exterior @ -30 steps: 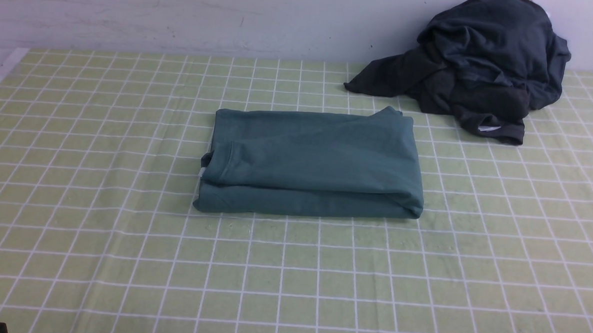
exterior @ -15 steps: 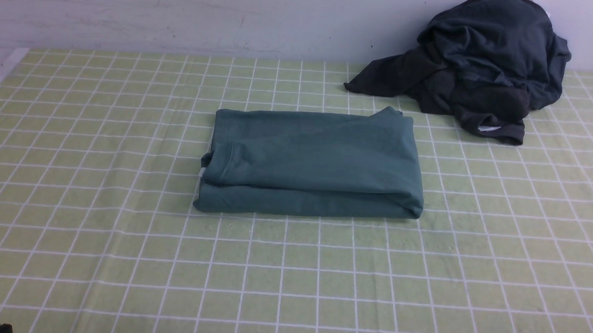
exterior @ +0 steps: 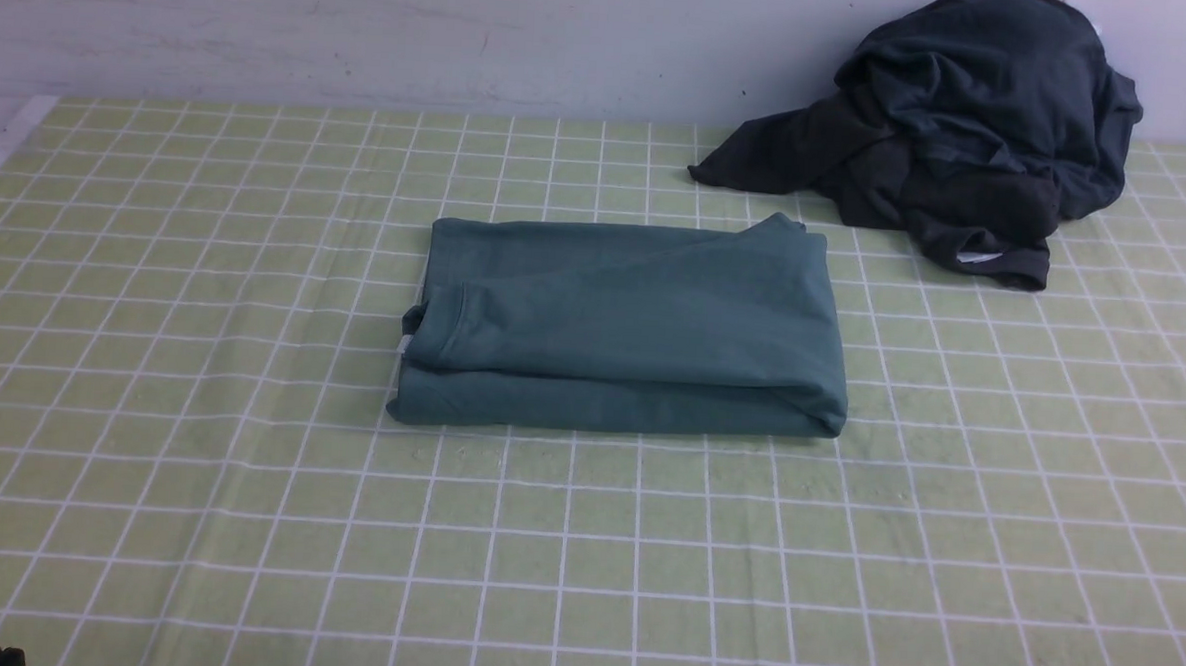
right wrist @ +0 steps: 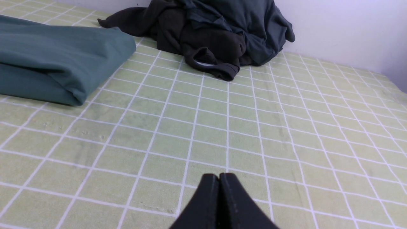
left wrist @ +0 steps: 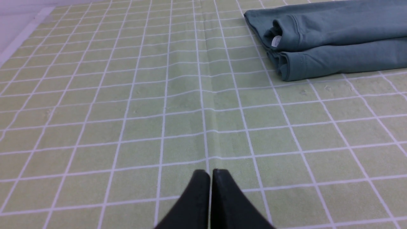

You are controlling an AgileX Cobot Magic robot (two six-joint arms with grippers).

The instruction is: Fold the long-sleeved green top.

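we see the top (exterior: 623, 324) lying in the middle of the front frame as a neat rectangle, layers stacked, flat on the cloth (exterior: 245, 518). we judge the folding to be finished, or all but finished, with both arms pulled well clear of it. if anything is left, it is only to check the stack and perhaps press down the raised corner at its upper right; a new grasp would risk undoing the layers.

our left gripper (left wrist: 210, 173) shows at the bottom of its wrist frame, jaws pressed together and holding nothing; the top sits at the upper right there. our right gripper (right wrist: 218, 176) is likewise closed and empty, with the top at the upper left.

the left wrist and front views both show the collar end with a white label (left wrist: 276, 40). the front view barely shows the arms, but takes in the whole dark pile (exterior: 952, 138) at the upper right.
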